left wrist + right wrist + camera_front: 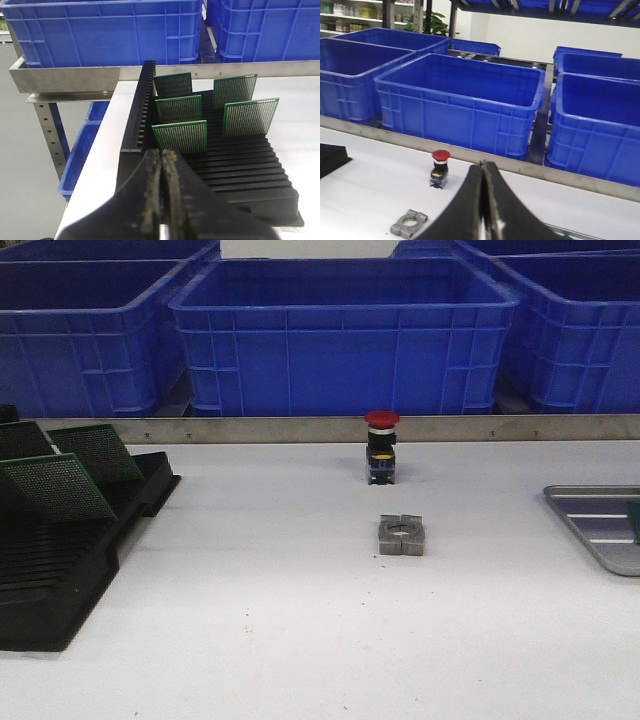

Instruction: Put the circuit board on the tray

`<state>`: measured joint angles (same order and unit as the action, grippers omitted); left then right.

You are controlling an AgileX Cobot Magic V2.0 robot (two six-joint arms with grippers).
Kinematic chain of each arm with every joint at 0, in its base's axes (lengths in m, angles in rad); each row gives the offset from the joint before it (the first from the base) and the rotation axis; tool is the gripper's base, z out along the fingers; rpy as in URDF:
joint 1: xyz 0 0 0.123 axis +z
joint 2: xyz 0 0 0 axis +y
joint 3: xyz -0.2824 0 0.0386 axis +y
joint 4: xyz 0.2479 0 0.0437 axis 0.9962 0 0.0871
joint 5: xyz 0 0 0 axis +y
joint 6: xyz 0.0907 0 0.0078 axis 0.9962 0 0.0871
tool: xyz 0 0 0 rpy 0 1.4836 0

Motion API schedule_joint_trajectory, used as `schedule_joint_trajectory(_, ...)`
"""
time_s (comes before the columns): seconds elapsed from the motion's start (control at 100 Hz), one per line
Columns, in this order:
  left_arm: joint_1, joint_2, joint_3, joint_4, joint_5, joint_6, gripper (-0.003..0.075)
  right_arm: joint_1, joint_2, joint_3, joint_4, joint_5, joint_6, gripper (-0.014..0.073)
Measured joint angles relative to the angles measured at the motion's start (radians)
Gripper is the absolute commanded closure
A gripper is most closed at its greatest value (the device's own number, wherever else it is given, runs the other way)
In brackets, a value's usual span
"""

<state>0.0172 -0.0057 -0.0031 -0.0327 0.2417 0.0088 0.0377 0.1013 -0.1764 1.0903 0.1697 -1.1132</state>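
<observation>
Several green perforated circuit boards (pixel 179 136) stand upright in the slots of a black rack (pixel 240 170); in the front view they show at the far left (pixel 60 485). The grey ridged tray (pixel 590 525) lies at the right edge of the table, cut off by the frame, with a small dark green piece (pixel 634 522) on it at the frame edge. My left gripper (pixel 162 152) is shut and empty, just in front of the nearest board. My right gripper (pixel 483 164) is shut and empty above the white table. Neither gripper shows in the front view.
A red-capped push button (pixel 381 447) stands mid-table, with a grey metal block (pixel 402 535) in front of it. Blue plastic bins (pixel 340 335) line the back behind a metal rail (pixel 300 429). The table's left edge drops off beside the rack (pixel 95 165).
</observation>
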Motion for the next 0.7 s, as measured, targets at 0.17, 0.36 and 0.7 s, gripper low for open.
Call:
schedule_joint_trajectory(0.17, 0.000, 0.000, 0.000, 0.000, 0.000, 0.000, 0.0737, -0.009, -0.002, 0.074, -0.186, -0.088, 0.193, 0.0653)
schedule_joint_trajectory(0.36, 0.000, 0.000, 0.000, 0.000, 0.000, 0.000, 0.0737, -0.048, -0.036, 0.151, -0.664, -0.096, 0.680, 0.0653)
schedule_joint_trajectory(0.7, 0.000, 0.000, 0.000, 0.000, -0.002, 0.000, 0.0737, -0.076, -0.111, 0.204, -1.132, -0.030, 1.163, 0.0653)
